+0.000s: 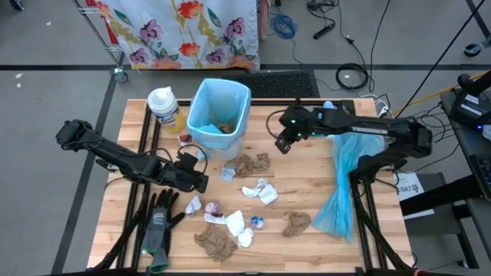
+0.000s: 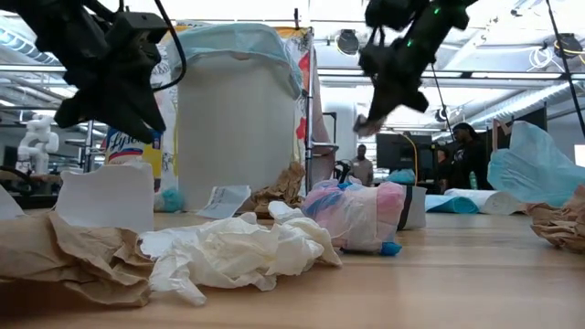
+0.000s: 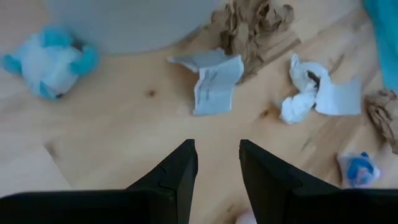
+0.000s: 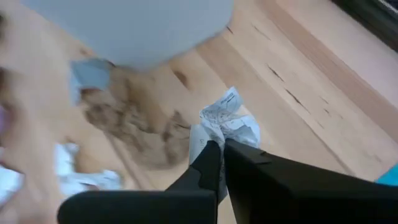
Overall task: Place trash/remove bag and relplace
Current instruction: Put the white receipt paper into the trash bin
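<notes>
The trash bin, lined with a light blue bag, stands at the table's far middle with some scraps inside. Loose trash lies in front of it: brown paper towels, white tissue wads and a bluish wrapper. My right gripper hangs above the table to the right of the bin, shut on a white paper scrap. My left gripper hovers open at the left, over bare wood, with nothing between its fingers. My right gripper pinches the crumpled white printed scrap's lower part between its two fingertips. The fingers slant down from above. The scrap juts out past the tips and is lifted clear of the table.
A loose light blue bag lies draped over the table's right side. A pair of black-and-grey gloves lies at the near left. A wipes canister stands left of the bin. More brown paper sits near the front edge.
</notes>
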Action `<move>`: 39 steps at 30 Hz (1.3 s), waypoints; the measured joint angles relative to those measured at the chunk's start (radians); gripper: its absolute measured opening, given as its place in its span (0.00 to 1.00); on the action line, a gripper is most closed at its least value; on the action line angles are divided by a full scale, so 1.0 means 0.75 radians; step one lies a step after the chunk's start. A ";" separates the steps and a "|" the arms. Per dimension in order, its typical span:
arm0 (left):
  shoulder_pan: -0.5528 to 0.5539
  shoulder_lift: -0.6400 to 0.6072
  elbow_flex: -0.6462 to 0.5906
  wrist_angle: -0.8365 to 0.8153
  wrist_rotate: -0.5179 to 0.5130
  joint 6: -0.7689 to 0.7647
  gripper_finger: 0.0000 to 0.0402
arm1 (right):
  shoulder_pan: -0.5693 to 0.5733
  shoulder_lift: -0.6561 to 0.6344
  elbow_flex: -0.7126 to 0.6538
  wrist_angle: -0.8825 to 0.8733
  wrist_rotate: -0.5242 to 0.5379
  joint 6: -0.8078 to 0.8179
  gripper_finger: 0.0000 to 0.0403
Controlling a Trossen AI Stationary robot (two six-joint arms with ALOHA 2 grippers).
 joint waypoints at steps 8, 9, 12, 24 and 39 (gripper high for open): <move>0.066 0.017 0.000 -0.002 0.068 0.073 0.31 | 0.082 -0.142 0.093 -0.170 0.137 0.169 0.00; 0.075 0.017 0.000 -0.002 0.085 0.080 0.31 | 0.092 -0.143 0.137 -0.221 0.164 0.171 0.00; 0.088 0.017 0.000 -0.003 0.115 0.117 0.31 | 0.120 -0.127 0.280 -0.352 0.241 0.171 0.00; 0.105 0.017 0.000 -0.004 0.152 0.175 0.31 | 0.141 0.004 0.831 -0.350 0.352 0.063 0.00; 0.104 0.017 0.000 -0.006 0.179 0.207 0.31 | 0.137 0.487 1.223 0.072 0.231 -0.200 0.00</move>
